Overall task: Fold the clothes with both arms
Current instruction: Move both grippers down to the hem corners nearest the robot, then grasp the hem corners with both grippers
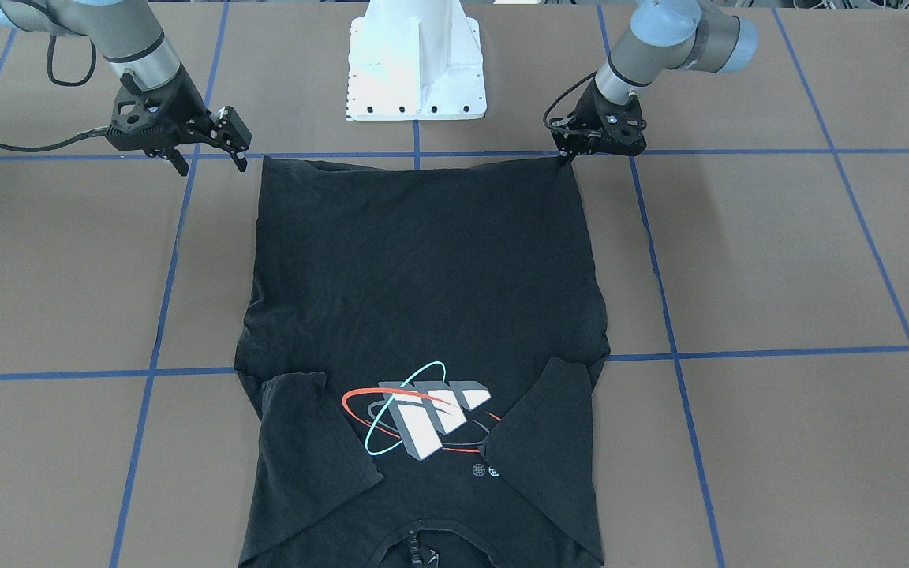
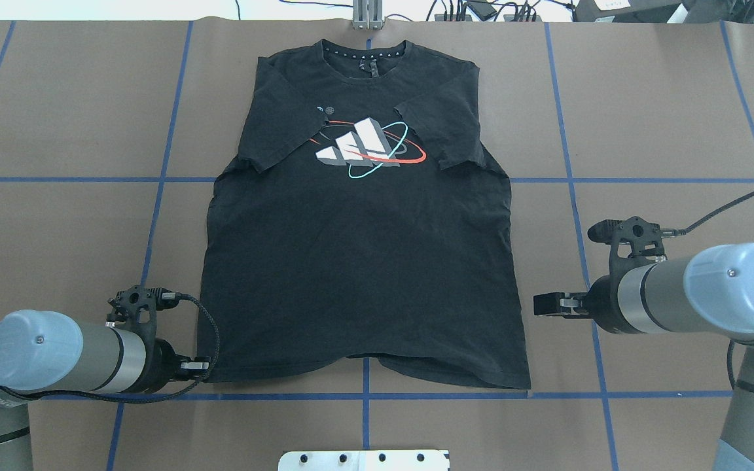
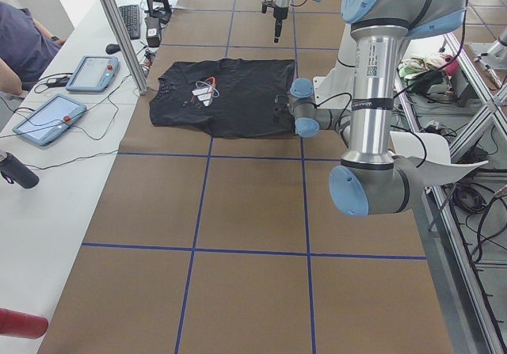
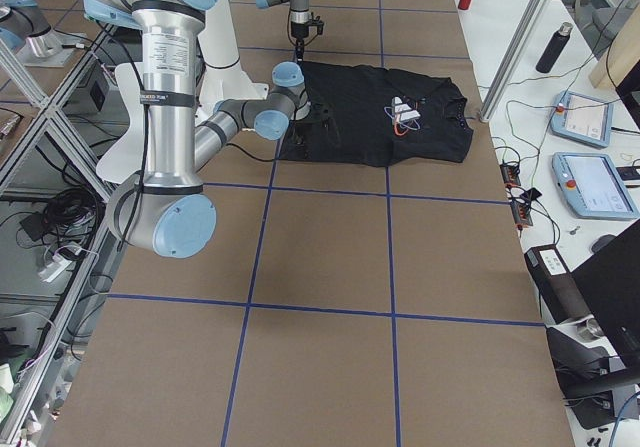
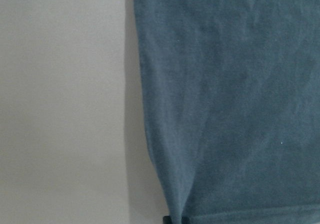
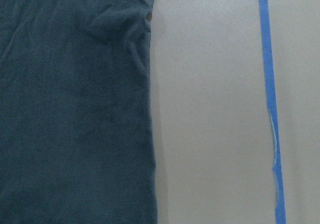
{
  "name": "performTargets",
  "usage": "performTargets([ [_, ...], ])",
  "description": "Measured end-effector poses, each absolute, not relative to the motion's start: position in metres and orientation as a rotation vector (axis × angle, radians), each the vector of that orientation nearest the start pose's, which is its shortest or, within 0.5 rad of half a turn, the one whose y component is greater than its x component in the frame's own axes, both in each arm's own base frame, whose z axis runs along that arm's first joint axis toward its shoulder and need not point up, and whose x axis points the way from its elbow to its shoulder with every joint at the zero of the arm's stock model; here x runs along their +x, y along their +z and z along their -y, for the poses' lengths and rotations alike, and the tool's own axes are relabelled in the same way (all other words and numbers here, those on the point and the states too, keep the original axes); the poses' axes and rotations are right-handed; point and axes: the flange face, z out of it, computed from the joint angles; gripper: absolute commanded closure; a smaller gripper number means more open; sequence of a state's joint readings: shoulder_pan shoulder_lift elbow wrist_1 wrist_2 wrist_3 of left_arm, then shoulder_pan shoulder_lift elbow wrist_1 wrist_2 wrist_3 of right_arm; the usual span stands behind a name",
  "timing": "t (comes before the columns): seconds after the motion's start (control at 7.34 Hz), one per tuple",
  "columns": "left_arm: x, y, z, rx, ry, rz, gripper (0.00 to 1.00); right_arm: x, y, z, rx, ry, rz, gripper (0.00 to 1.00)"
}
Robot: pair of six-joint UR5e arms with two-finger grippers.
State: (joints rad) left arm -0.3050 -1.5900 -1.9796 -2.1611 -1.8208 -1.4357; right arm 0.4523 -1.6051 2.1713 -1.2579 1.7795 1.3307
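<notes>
Black T-shirt (image 2: 364, 261) lies flat at middle of table (image 2: 665, 98), collar toward far edge. My left gripper (image 1: 565, 156) is clamped on its hem corner. Right gripper (image 1: 212, 164) hangs with fingers apart beside opposite corner. I judge right must drop low, pinch the matching corner, then both lift evenly.

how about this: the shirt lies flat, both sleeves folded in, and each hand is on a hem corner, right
Not quite. Only the left hand is on a hem corner of the T-shirt; the right hand hangs open beside its corner, clear of the cloth. The front-facing view shows it.
</notes>
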Motion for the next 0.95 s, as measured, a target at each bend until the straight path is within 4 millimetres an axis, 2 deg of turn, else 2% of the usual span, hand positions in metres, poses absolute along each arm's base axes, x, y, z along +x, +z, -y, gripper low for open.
performTargets([
  [0.82,0.442,0.386,0.252,-0.002,-0.025,-1.046,1.00,-0.437,0.367,0.226,0.150,0.231,0.869,0.04],
  [0.95,0.442,0.386,0.253,-0.002,-0.026,-1.046,1.00,-0.446,0.371,0.219,0.166,0.231,0.861,0.08],
])
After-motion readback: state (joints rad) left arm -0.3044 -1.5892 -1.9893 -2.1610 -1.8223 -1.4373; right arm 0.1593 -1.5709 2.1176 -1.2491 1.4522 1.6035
